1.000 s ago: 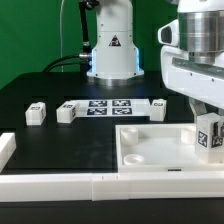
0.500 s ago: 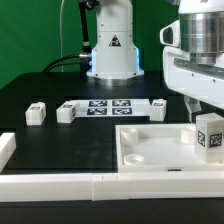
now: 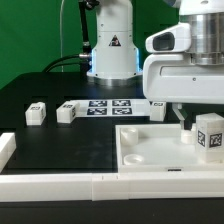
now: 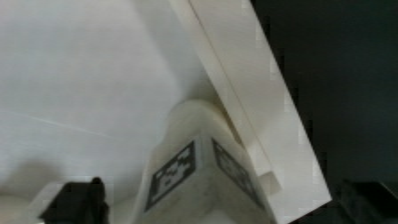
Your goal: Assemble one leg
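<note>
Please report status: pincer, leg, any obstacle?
Pincer over the panel, state unclear. Leg upright at panel's corner. Nothing seen blocking.

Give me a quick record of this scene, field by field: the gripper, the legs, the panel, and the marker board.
gripper: low over the panel's far rim, holding nothing; open or shut cannot be told
standing leg: upright at the panel's corner on the exterior view's right, tag facing the camera
loose legs: three on the table, and
panel: white, raised rim, lying flat
marker board: flat behind the panel
</note>
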